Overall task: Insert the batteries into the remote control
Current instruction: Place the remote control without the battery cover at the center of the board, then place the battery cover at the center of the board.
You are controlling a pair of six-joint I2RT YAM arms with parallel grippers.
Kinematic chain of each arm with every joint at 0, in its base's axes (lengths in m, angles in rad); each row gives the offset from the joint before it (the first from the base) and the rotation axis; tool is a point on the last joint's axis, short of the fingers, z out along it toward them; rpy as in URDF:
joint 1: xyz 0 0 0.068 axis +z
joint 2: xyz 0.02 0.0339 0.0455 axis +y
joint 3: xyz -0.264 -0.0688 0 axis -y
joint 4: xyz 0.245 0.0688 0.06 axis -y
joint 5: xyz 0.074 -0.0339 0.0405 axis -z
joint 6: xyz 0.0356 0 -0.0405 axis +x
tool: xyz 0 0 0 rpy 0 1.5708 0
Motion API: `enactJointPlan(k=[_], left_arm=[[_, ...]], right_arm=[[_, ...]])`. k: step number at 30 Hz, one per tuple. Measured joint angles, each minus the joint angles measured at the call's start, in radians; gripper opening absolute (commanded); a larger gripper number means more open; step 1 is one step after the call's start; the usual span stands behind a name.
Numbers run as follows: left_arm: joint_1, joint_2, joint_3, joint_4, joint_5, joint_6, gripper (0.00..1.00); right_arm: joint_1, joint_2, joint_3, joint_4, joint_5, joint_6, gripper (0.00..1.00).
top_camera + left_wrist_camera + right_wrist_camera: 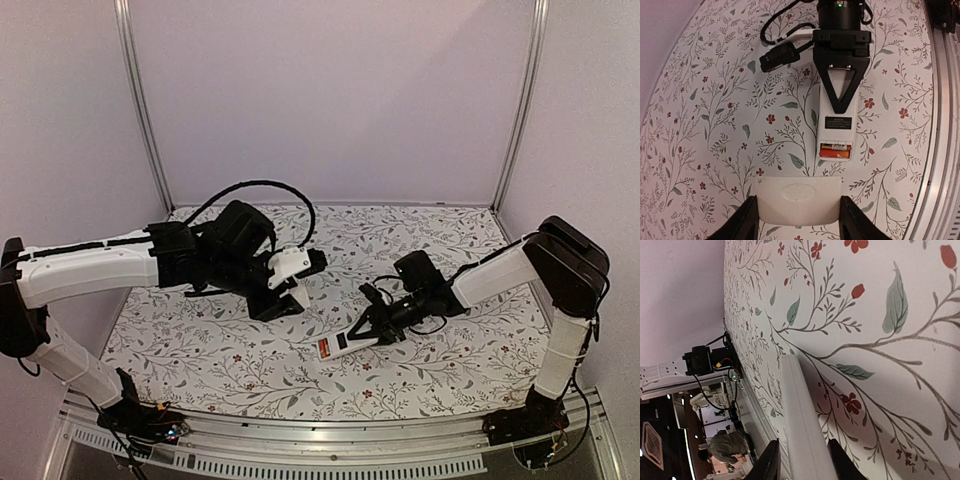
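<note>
there, the white remote control [828,135] lies back-up (orange batteries [835,150] seated).

Remote control [800,420] between jaws, floral cloth [900,390] beneath.

Shows smooth, faintly glossy plastic on the slim white rectangular remote control [837,107]; shiny wrapping on the thin orange cylindrical batteries [836,151]; matt plastic with a finely textured oval patch on the flat white cover plate [799,200]; matt floral-printed table covering [715,125]; brushed silvery metal edge rail [941,100].
</note>
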Motion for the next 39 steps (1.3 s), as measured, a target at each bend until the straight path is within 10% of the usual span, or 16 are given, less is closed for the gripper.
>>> enactJointPlan(k=[13,31,39], left_arm=[[0.000,0.046,-0.035,0.011,0.064,-0.010,0.54],[-0.024,0.249,-0.068,0.098,0.100,0.020,0.57],[-0.012,0.303,-0.063,0.108,0.109,0.011,0.87]], right_arm=[[0.000,-0.029,0.094,-0.315,0.145,-0.172,0.77],[-0.131,-0.206,0.056,-0.555,0.264,-0.303,0.67],[-0.102,-0.288,0.024,-0.488,0.174,-0.243,0.66]])
